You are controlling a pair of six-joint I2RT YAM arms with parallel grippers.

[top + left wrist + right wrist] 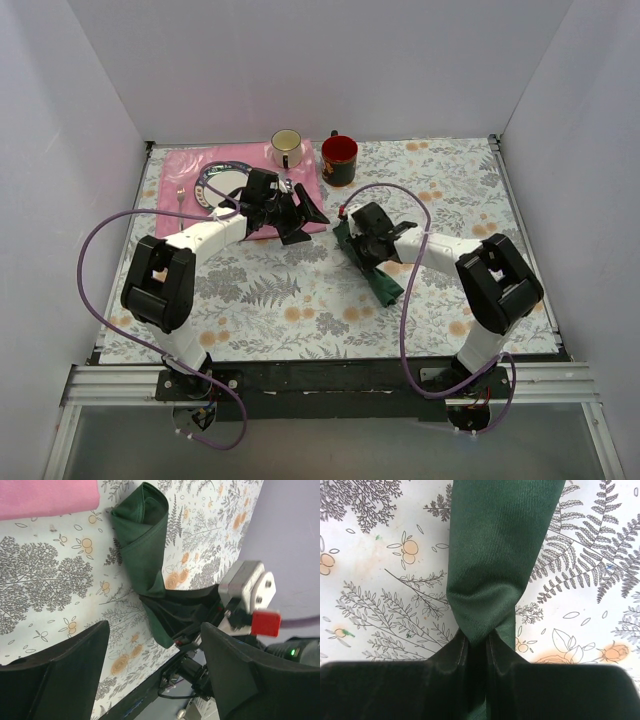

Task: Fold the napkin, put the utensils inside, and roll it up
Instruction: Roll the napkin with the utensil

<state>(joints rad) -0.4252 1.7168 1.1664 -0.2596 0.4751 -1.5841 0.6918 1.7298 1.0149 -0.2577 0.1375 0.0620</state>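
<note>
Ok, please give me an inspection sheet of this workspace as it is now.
Surface: table, floral cover.
Job's things: napkin rolled, one end pinched; utensils not seen except the fork.
Clutter: placemat with plate, fork and beige mug; red mug to its right.
Grippers: left gripper open, holding nothing; right gripper shut on napkin.
Cables: purple cable loops from each arm.
Surroundings: white walls, nothing else seen.

The napkin [490, 555] is dark green with a fine ribbed weave, the table cover [290, 300] white, printed with grey ferns and orange blossoms — the placemat [185, 165] pink, the mug [339, 160] red.
</note>
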